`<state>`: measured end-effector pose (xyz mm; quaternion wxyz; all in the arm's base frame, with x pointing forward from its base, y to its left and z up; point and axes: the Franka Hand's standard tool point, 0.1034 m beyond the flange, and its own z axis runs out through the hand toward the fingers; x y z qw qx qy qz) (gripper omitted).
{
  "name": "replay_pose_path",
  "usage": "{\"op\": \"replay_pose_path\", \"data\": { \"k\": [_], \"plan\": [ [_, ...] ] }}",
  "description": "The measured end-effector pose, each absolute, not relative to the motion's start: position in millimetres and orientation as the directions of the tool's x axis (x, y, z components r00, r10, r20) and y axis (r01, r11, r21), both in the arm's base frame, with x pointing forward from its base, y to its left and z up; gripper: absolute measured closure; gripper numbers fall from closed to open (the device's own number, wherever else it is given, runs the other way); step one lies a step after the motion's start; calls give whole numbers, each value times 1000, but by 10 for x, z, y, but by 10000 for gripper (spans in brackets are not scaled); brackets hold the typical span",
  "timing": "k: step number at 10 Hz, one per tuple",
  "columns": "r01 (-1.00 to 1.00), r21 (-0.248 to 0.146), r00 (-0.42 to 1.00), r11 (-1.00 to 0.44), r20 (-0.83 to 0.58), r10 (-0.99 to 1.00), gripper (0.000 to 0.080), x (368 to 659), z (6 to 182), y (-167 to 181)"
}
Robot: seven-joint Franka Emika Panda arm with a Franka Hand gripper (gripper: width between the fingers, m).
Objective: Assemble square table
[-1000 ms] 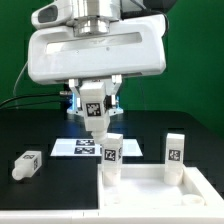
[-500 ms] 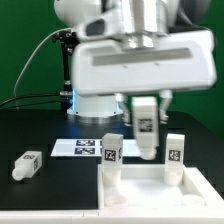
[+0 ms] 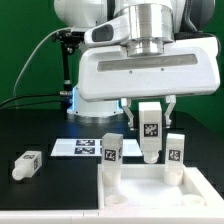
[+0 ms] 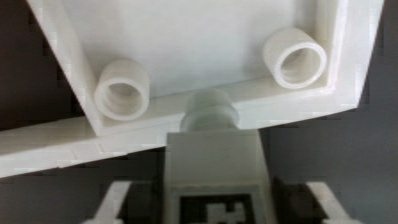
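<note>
Item: square table, partly assembled, on a black table (image 3: 40, 135) before a green backdrop. Tabletop (image 3: 150, 190): white plastic, lying underside up at the lower part of the exterior view, with a raised rim around it. In the wrist view the tabletop (image 4: 196, 40) shows two round sockets (image 4: 121, 90) inside its recess. Upright legs, two: the left standing leg (image 3: 110, 153) at the far corner on the exterior view's left, and the right standing leg (image 3: 176, 150) at the far corner on the exterior view's right, each showing a black-and-white tag. Held leg (image 3: 150, 135): upright, tag facing the exterior camera, hanging between the two standing legs, its lower end in the air, well above the tabletop. Gripper (image 3: 150, 115): pincer pinching the held leg by its upper part, one finger on each side. In the wrist view the gripper (image 4: 221, 200) flanks the held leg (image 4: 217, 165), whose narrow tip points at the rim between the two sockets. Loose leg (image 3: 27, 165): lying on its side on the black table, well apart, toward the exterior view's left. Marker board (image 3: 80, 148): flat on the table behind the tabletop.
</note>
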<state>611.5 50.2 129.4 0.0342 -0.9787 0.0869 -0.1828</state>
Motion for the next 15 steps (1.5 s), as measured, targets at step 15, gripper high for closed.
{"op": "replay_pose_path", "data": {
  "k": [15],
  "plan": [
    [31, 10, 879, -999, 476, 32, 517, 6268, 915, 1092]
  ]
}}
